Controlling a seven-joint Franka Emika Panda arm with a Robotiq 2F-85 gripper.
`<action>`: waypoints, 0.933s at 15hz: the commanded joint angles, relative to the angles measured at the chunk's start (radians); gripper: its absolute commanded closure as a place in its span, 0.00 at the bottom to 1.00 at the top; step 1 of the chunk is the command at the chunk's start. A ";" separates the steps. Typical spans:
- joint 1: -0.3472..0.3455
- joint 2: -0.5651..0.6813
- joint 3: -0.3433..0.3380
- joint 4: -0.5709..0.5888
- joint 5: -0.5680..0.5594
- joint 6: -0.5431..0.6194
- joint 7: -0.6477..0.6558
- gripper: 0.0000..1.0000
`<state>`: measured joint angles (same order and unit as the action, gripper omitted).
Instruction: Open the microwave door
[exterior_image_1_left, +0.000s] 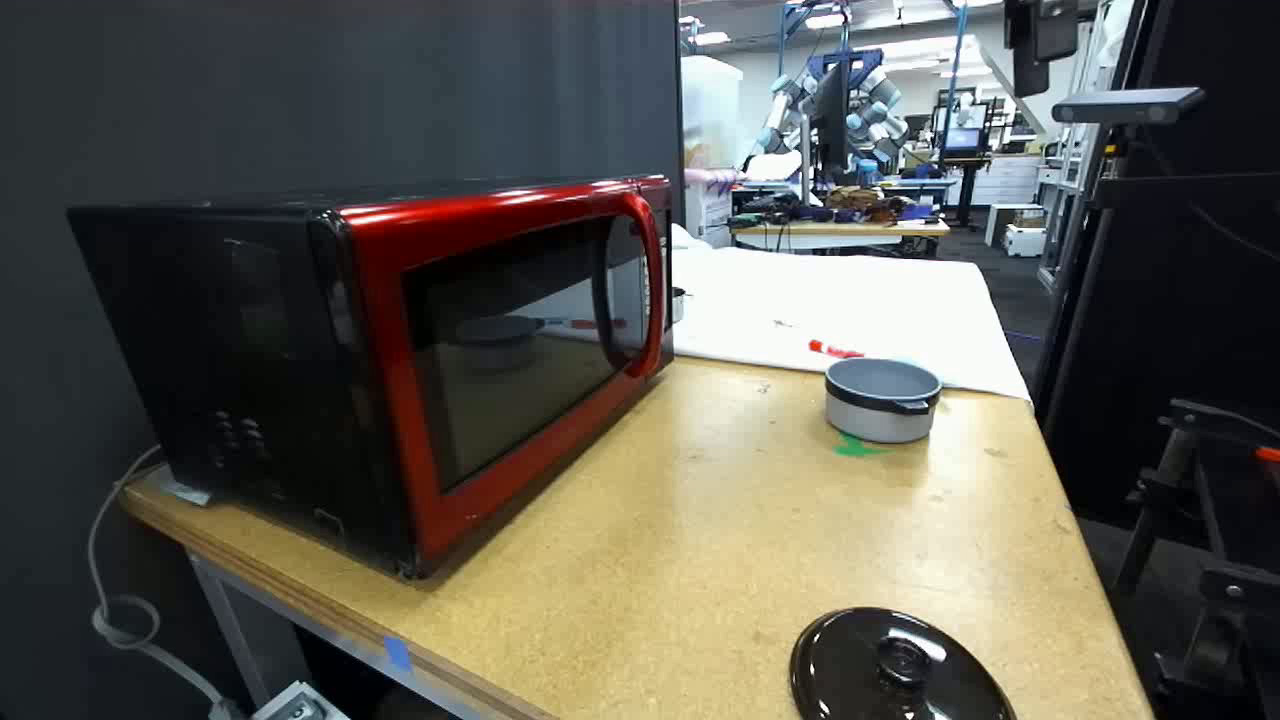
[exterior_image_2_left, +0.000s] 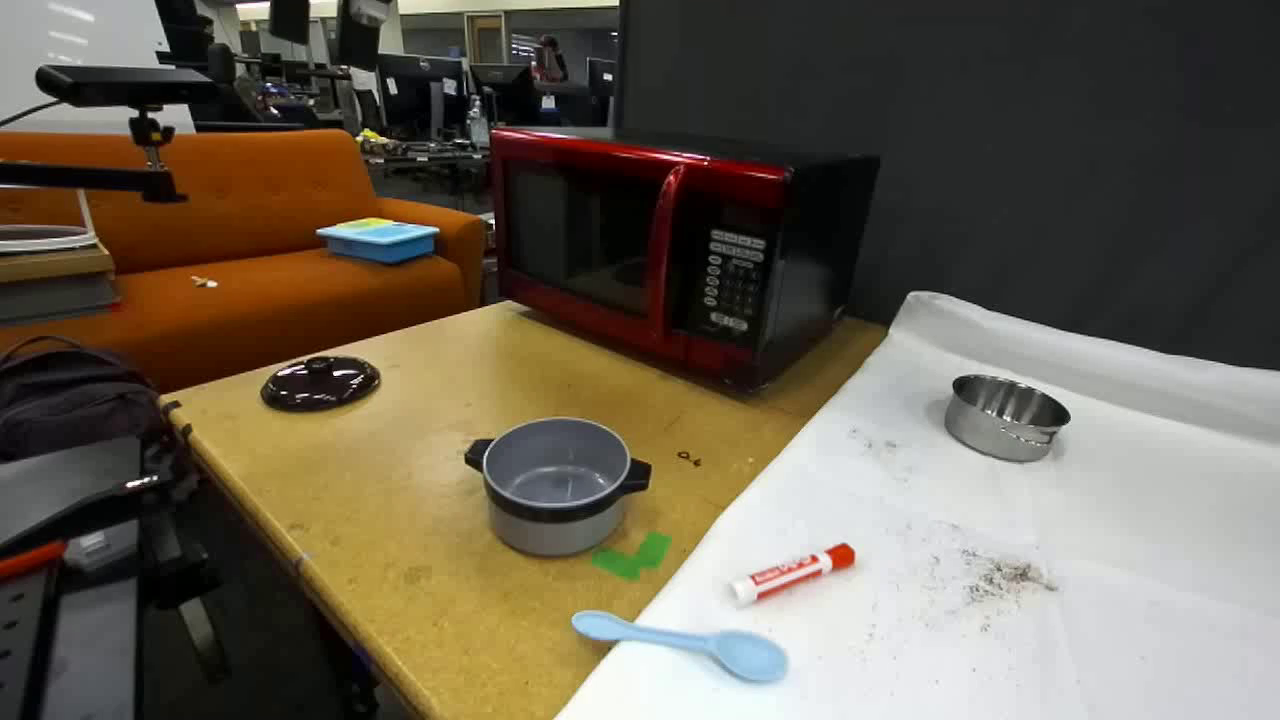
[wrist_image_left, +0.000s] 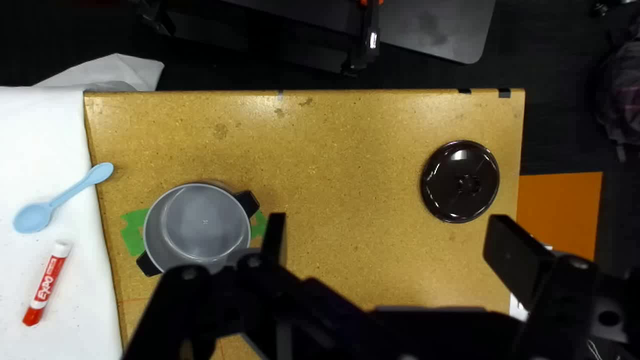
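The fingers (wrist_image_left: 512, 252) stand wide apart, with the bench (wrist_image_left: 350, 200) showing between them in the wrist view. In both exterior views the microwave door (exterior_image_1_left: 520, 350) sits closed on the front of the microwave (exterior_image_2_left: 820, 260), which stands on the bench.

Orange sofa (exterior_image_2_left: 250, 305); dark partition (exterior_image_2_left: 980, 160); ceiling lights (exterior_image_1_left: 712, 39) lit; floor (exterior_image_1_left: 1020, 300) dark, possibly carpeted.

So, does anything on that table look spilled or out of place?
Yes: in an exterior view, dark specks lie scattered on the white sheet, thickest to the right of the red marker. They look like a small spill, though of what I can't tell. The blue spoon straddles the sheet's edge.
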<state>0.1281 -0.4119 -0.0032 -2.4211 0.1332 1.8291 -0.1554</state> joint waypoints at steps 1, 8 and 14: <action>-0.013 0.000 0.012 0.001 0.004 -0.002 -0.004 0.00; -0.013 0.000 0.012 0.001 0.004 -0.002 -0.004 0.00; 0.020 0.006 0.086 -0.091 0.010 0.321 0.054 0.00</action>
<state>0.1432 -0.4104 0.0399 -2.4592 0.1334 1.9615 -0.1464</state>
